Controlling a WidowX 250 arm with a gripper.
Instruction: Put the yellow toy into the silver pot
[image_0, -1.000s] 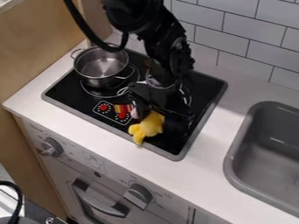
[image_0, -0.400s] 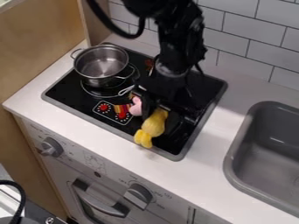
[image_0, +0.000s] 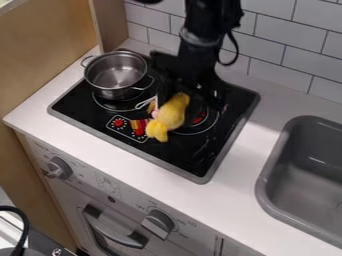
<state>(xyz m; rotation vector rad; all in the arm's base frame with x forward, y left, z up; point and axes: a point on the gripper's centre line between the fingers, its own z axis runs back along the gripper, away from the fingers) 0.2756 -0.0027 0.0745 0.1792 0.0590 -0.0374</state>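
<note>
Nearer the tiled wall (image_0: 284, 42) than before, the gripper (image_0: 182, 96) grasps the yellow toy (image_0: 171, 112) over the black stovetop (image_0: 150, 149). Outward, the silver pot (image_0: 115, 75) stands near the stovetop's back corner, with the gray sink (image_0: 266, 192) well apart.

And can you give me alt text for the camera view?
A black gripper holds a yellow toy above a black stovetop. A silver pot sits on the stovetop, up and left of the toy; a grey sink is at right.

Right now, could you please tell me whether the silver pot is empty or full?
Empty: the silver pot stands uncovered, and its bare metal bottom shows.
</note>
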